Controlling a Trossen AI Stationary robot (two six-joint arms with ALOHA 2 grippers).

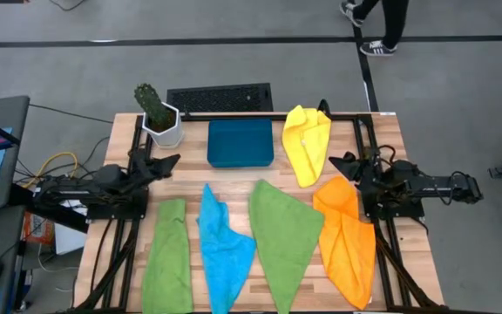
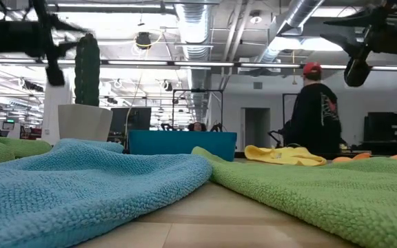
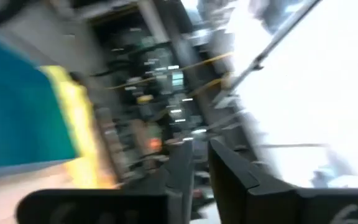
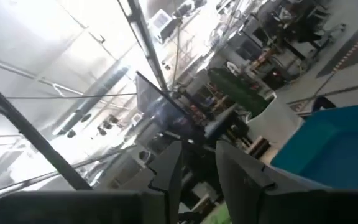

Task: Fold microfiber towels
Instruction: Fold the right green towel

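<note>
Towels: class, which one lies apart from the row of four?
The yellow towel: alone beside the teal tray, while both greens, blue and orange line the front.

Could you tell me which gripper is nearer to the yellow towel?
Right. The right gripper sits just beside the yellow towel; the left gripper is across the teal tray.

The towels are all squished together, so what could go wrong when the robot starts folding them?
The sky-blue towel and the wide green towel lie almost touching, so a claw could pinch both at once. The orange towel lies just beside the right arm's frame, so it might snag. The cactus pot stands close to the left claw and could get knocked.
</note>
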